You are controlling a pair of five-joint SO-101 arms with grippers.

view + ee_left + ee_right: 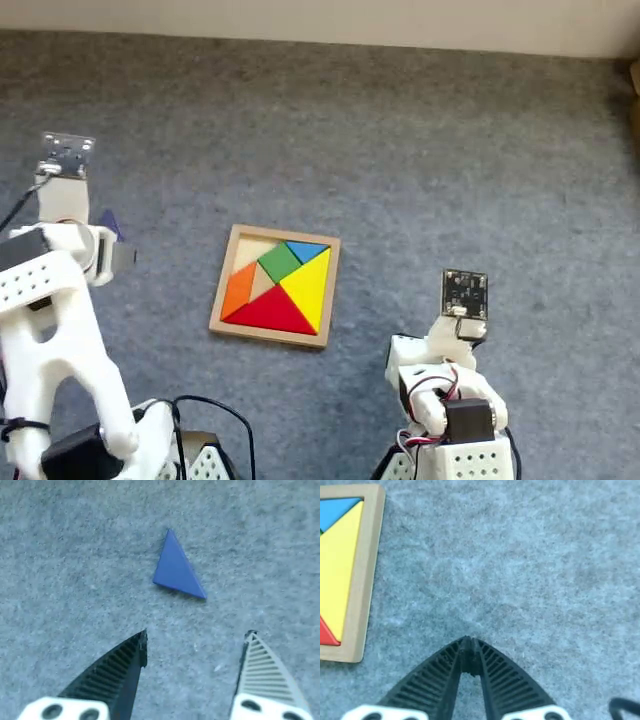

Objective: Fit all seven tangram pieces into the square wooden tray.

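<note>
The tray [268,337] rests on grey carpet [450,150], pale strip [300,15] beyond.

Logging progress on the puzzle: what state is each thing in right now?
left tool, open, holding nothing
right tool, shut, holding nothing
dark blue triangle, lying flat, outside the tray
wooden tray, partly filled, two gaps showing

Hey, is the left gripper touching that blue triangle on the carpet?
Apart. The left wrist view shows a strip of bare carpet between the open left gripper and the blue triangle.
</note>
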